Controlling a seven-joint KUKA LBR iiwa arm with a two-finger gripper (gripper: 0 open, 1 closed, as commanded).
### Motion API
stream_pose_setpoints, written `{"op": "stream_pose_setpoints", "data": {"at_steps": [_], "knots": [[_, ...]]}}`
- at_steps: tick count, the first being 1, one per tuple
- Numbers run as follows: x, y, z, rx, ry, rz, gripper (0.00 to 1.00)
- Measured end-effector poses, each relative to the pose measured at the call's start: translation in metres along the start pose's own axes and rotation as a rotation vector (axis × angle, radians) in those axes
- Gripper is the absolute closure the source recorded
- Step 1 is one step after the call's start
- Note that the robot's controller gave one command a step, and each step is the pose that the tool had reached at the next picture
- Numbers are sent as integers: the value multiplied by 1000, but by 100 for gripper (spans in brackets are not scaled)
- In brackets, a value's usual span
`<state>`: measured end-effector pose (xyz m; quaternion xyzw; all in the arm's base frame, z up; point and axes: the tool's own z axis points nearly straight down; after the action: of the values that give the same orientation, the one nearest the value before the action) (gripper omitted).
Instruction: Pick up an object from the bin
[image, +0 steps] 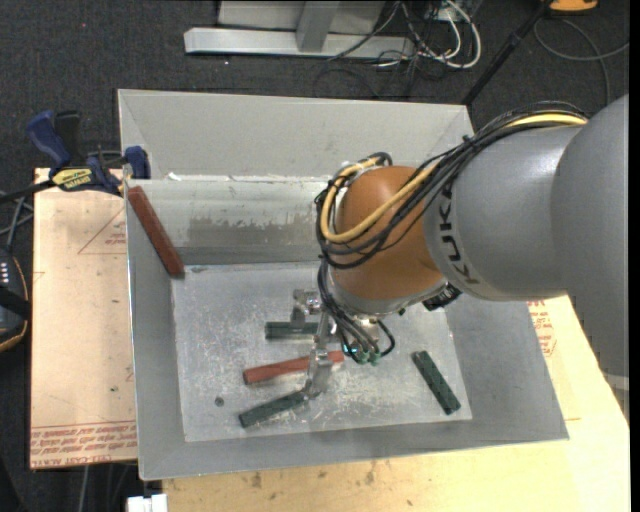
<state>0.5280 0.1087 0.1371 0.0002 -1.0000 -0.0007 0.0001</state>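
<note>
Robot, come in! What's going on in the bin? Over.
Tool low at centre of bin, over right end of red-brown stick. Dark green stick close beside. Nothing seen held.

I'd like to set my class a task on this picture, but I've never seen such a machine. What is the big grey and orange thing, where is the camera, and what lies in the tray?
The big grey shape coming in from the right is a robot arm, and the orange cover sits on its wrist. Under that is its hand, low over the middle of the grey metal bin. The one camera looks down from above, slightly from the side. A few small sticks lie in the bin. A red-brown stick and a dark green stick are right by the hand, and a grey stick is just to its left. A second green stick lies apart on the right. Whether the hand grips anything cannot be told.
</note>
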Motion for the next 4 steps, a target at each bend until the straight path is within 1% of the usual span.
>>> {"op": "stream_pose_setpoints", "data": {"at_steps": [1, 3, 4], "knots": [[17, -5, 67, 0, 1, 10, 100], [18, -5, 66, 0, 3, 9, 100], [-12, -28, 29, -1, -11, -26, 100]]}}
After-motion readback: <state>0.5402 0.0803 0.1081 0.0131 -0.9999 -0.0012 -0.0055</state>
